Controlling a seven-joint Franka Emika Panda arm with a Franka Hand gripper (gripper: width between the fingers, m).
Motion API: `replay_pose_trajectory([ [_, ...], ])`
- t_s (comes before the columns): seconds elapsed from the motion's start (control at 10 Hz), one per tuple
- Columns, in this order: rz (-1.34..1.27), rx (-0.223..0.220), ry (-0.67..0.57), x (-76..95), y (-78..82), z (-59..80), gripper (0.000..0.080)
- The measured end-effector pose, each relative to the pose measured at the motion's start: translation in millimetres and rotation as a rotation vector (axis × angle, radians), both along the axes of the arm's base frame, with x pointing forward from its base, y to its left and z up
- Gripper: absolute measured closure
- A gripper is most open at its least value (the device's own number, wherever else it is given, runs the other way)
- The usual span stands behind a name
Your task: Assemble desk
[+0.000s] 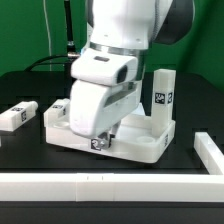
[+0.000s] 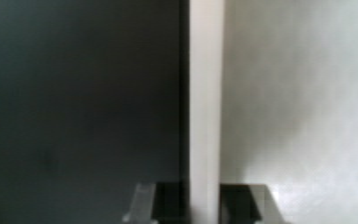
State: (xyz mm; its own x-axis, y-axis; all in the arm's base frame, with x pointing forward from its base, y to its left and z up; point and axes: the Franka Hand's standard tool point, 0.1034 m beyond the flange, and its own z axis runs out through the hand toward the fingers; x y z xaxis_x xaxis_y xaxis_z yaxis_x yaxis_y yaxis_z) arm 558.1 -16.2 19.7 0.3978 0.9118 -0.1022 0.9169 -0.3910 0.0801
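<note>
The big white robot arm (image 1: 125, 40) comes down from above the fingers (image 1: 104, 133) and fills the top of the exterior view. The black bench (image 1: 30, 80) lies under the fingers and spreads out on every side of them. A long white rail wall (image 1: 100, 186) runs across the bench in front of the fingers, nearer the camera, and does not touch them. The desk top (image 1: 140, 145) is a white tray with a raised edge. It sits flat on the bench right under the fingers. A short white bar (image 1: 210, 150) lies on the bench well off to the exterior view's right of the fingers. One standing leg (image 1: 163, 95) is upright at the back corner of the desk top, to the exterior view's right of the fingers, and its black-and-white tag faces the camera. One loose leg (image 1: 18, 115) lies on its side on the bench, well apart from the fingers on the exterior view's left, and does not touch the desk top. The fingers are almost fully closed and pinch the thin rim (image 2: 202, 100) of the desk top. In the wrist view the white rim runs straight between the two dark fingers, with dark bench on one side and white tray on the other. A small tag (image 1: 97, 143) on the desk top's front wall sits just to the exterior view's left of the fingers.
</note>
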Motion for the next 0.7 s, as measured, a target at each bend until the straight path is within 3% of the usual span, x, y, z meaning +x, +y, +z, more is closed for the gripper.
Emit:
replay_pose_trajectory([
  [0.2,0.105,-0.004,0.026,7.1,12.2,3.0,0.0735],
  [0.6,0.346,-0.042,0.063,5.9,2.9,1.0,0.0736],
  [0.7,0.352,-0.040,0.066,11.7,14.2,-0.2,0.0736],
])
